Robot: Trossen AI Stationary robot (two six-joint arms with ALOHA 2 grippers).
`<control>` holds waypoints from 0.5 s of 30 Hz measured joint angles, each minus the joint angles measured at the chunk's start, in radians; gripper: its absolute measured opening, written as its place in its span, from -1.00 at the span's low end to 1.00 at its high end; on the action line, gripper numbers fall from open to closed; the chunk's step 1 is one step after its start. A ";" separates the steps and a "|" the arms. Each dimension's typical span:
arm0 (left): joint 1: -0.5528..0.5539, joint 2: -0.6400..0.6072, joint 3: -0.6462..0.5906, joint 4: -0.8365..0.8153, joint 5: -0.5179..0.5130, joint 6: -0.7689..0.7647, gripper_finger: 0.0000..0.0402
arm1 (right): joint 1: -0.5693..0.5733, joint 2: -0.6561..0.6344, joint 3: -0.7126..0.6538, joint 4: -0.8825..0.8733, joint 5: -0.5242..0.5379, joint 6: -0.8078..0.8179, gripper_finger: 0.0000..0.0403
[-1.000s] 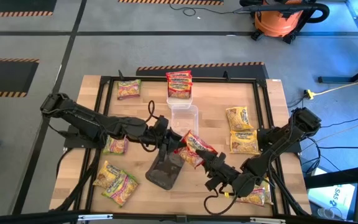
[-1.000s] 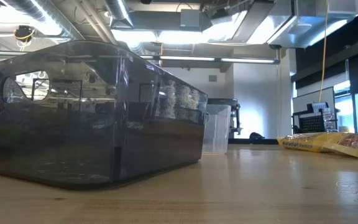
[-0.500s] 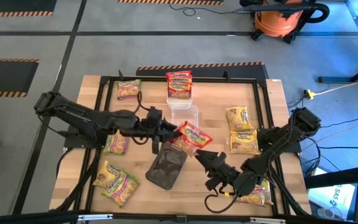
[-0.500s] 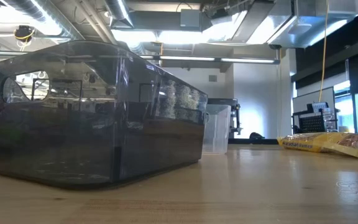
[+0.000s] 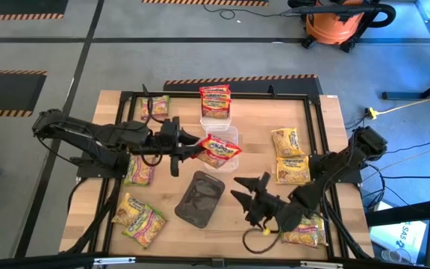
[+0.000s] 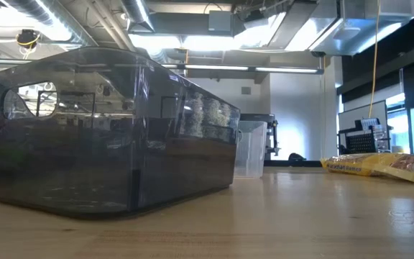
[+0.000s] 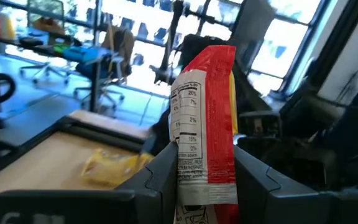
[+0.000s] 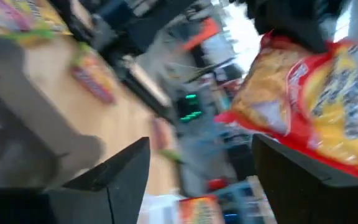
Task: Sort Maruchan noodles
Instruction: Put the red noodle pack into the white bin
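Observation:
My left gripper [image 5: 192, 149] is shut on a red-orange noodle packet [image 5: 219, 149], held in the air over the clear tray [image 5: 226, 134]; the left wrist view shows the packet [image 7: 207, 118] between my two fingers. My right gripper [image 5: 248, 190] is open and empty to the right of the dark tray [image 5: 200, 198]; its wrist view [image 8: 201, 180] shows the red packet [image 8: 316, 118] large at the upper right. More red packets lie in a tray at the far edge. Yellow packets [image 5: 290, 157] lie at the right, green-and-pink ones [image 5: 139, 173] at the left. My left gripper pinches the red packet's left end [image 7: 207, 183] between its two fingers [image 7: 163, 174]. The fingers come level from the table's left. The packet is lifted clear and sticks out past the fingertips toward the table's right, over the clear tray.
The dark tray [image 6: 106, 137] fills the left of the low view, with the clear tray [image 6: 250, 147] behind it and yellow packets [image 6: 379, 165] at the right. More packets lie at the near left [image 5: 140, 220], near right [image 5: 304, 232] and far left [image 5: 155, 107].
My left gripper has carried the red packet from beside the dark tray toward the table's far edge and left, to over the clear tray. My right gripper, which was at the packet a second ago, has stayed near the dark tray and now stands apart from it.

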 joint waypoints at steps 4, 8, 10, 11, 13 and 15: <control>0.000 -0.009 0.000 -0.080 -0.011 0.016 -0.48 | -0.098 -0.054 0.000 -0.244 -0.280 0.427 0.31; 0.000 -0.009 -0.001 -0.153 -0.023 0.016 -0.48 | -0.202 -0.075 0.000 -0.393 -0.528 0.689 0.31; -0.002 -0.006 -0.001 -0.188 -0.025 0.016 -0.48 | -0.235 -0.075 0.001 -0.439 -0.603 0.764 0.31; -0.004 -0.006 -0.001 -0.210 -0.027 0.017 -0.48 | -0.244 -0.077 0.001 -0.477 -0.629 0.789 0.31; -0.015 -0.006 -0.001 -0.234 -0.044 0.020 -0.48 | -0.250 -0.083 -0.001 -0.541 -0.650 0.819 0.31; -0.028 -0.004 -0.007 -0.235 -0.064 0.028 -0.48 | -0.253 -0.090 -0.013 -0.573 -0.645 0.840 0.31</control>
